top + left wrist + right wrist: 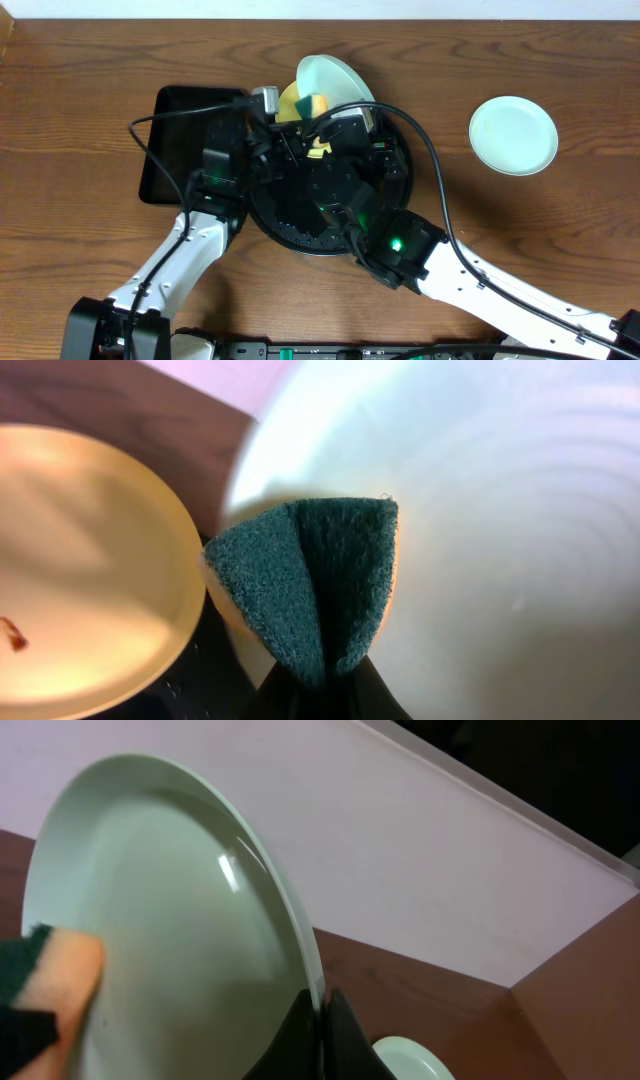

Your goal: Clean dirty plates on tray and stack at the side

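Mint plate (513, 135) looks done, at side (590, 90); R gripper (322, 1010) clamps 2nd mint plate (170, 920), L gripper (320, 692) pinches sponge (310, 590) on it; smeared yellow plate (90, 570) to go.

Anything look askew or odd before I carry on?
Nothing spilled or damaged. The sponge is pinched into a fold in the left end effector, and the yellow plate carries a brown smear. The mint plate stands tilted, gripped by the right end effector.

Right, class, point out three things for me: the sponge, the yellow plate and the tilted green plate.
sponge (310, 590): left wrist view, on its dark green scrubbing face.
yellow plate (90, 560): left wrist view, middle of its upper face.
tilted green plate (170, 920): right wrist view, middle of its broad face.
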Robot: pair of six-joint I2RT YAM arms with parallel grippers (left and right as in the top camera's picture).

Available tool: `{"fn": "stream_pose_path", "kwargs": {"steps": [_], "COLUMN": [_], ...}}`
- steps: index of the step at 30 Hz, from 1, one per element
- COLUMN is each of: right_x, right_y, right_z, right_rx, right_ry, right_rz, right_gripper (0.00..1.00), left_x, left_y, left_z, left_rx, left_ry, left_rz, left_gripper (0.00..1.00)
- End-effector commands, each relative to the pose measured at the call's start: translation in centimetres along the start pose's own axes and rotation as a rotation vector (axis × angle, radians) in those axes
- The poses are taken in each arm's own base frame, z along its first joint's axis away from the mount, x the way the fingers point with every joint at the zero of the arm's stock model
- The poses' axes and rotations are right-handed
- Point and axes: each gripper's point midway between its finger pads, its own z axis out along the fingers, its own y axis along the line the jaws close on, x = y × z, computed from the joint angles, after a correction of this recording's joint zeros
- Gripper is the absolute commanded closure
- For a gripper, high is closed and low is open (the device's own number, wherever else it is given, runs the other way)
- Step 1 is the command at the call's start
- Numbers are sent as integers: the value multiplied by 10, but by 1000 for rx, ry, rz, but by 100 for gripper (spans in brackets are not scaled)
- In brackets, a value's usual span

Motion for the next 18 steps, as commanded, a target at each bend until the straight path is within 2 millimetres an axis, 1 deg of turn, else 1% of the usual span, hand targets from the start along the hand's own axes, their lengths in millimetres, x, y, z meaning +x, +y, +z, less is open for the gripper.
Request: {"fn": "stream_pose_path", "kwargs": {"steps": [1,6,11,13,15,17,18], "right_x": [-9,-4,-1,0,1,1,1], "right_y": [-7,-12,-22,-25,-26,-26,-26], "right_z": [-5,1,9,12,13,13,13], "right_rx": [4,22,51,61,64,63,63], "right_ry": [-14,3,17,21,22,22,22], "right_rz": [53,34,36,37,37,37,37], "right_gripper": [99,99,99,99,99,99,99], "left_x": [-21,-47,-63,-66,-65,-56,-46], "left_y": [-3,-35,-69,-74,-75,-69,-63], "left_z": [-10,-39,-72,-81,-86,-85,-82], "left_rx": [23,148,223,221,207,179,158], "left_ry": [-50,-94,-140,-157,-154,-116,-75], "left_rz": [42,22,81,89,76,32,-7], "left_gripper": [92,92,92,92,93,92,92]}}
